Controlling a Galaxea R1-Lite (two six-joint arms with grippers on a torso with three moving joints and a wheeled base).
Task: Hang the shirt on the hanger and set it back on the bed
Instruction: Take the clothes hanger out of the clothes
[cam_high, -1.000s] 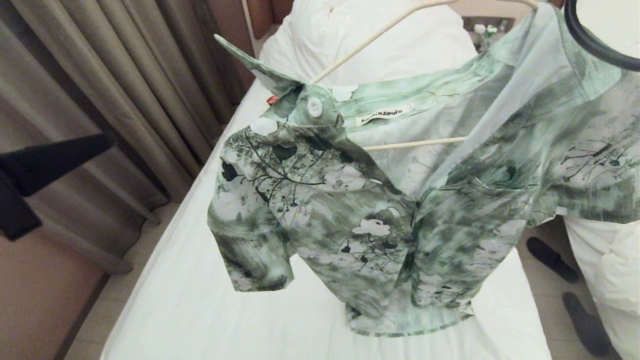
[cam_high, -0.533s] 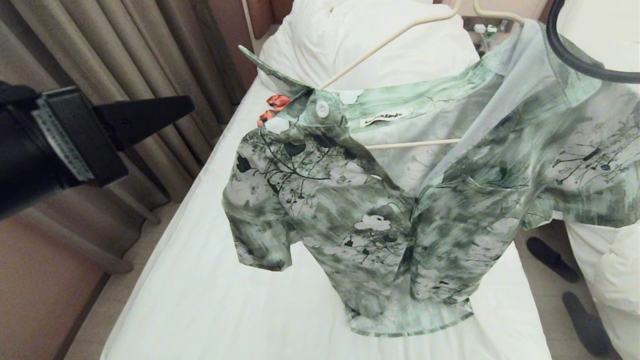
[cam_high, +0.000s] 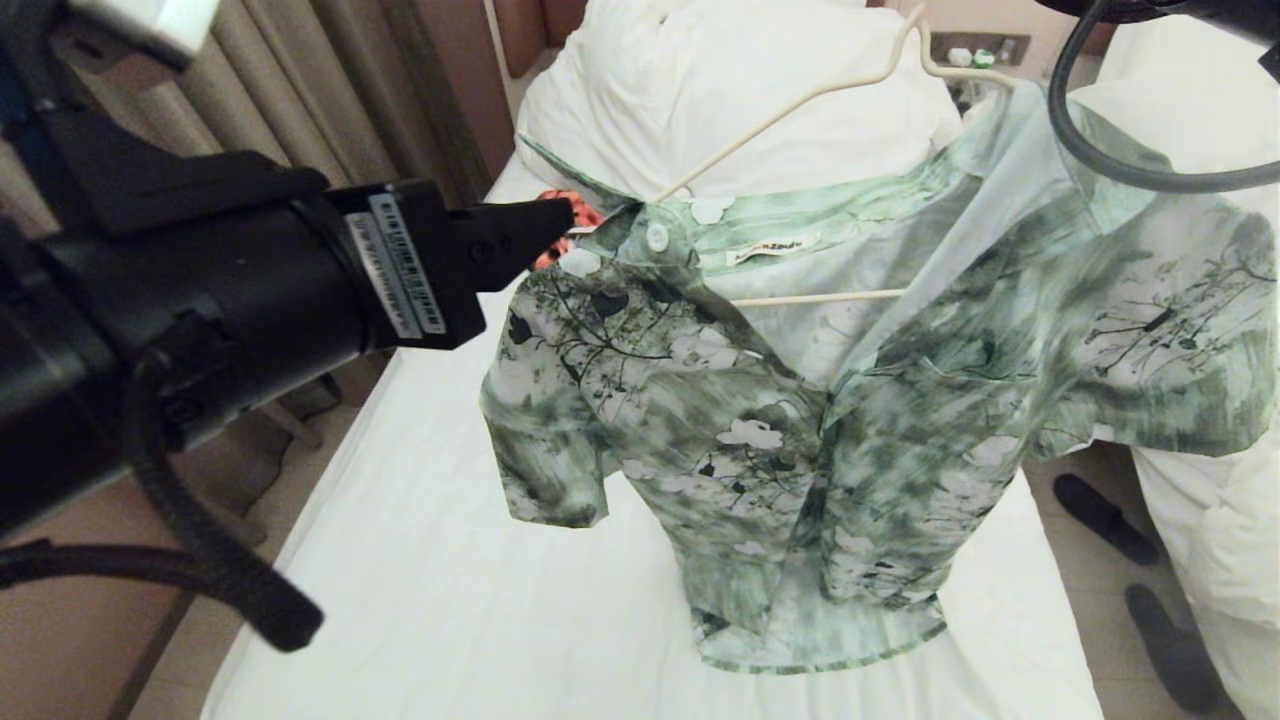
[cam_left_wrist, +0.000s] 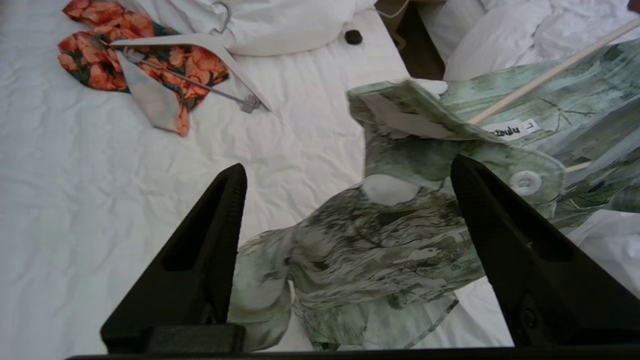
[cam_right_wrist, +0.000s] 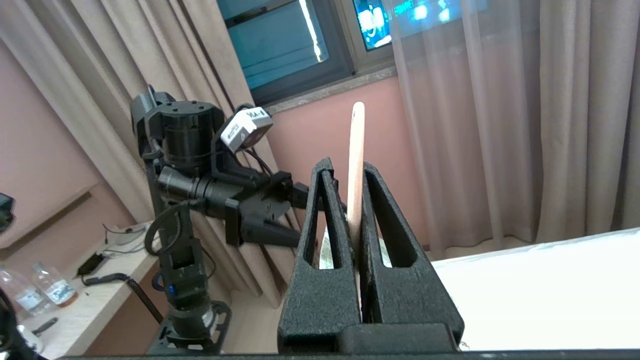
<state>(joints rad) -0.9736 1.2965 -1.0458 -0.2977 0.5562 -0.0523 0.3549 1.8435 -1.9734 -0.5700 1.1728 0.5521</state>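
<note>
The green and white shirt (cam_high: 760, 420) hangs open-fronted on the cream hanger (cam_high: 820, 296) above the bed (cam_high: 420, 560). One shoulder sits on the hanger; the collar end with a white button droops off the other arm. My left gripper (cam_high: 545, 225) reaches in from the left, its tip just short of that collar end. In the left wrist view the left gripper (cam_left_wrist: 347, 165) is open, with the shirt (cam_left_wrist: 390, 250) beyond its fingers and nothing held. Above the head view's frame, my right gripper (cam_right_wrist: 345, 167) is shut on the hanger (cam_right_wrist: 355, 165).
An orange-red floral garment (cam_left_wrist: 150, 65) on a flat white hanger lies near the pillows (cam_high: 730, 80). Curtains (cam_high: 300, 100) hang along the left. A second bed (cam_high: 1200, 520) and dark slippers (cam_high: 1105, 520) are on the right. A black cable (cam_high: 1120, 170) loops over the shirt.
My left arm has swung in from the left edge up to the collar, and its jaws have opened. The hanger and the shirt's right side have shifted a little left and lower.
</note>
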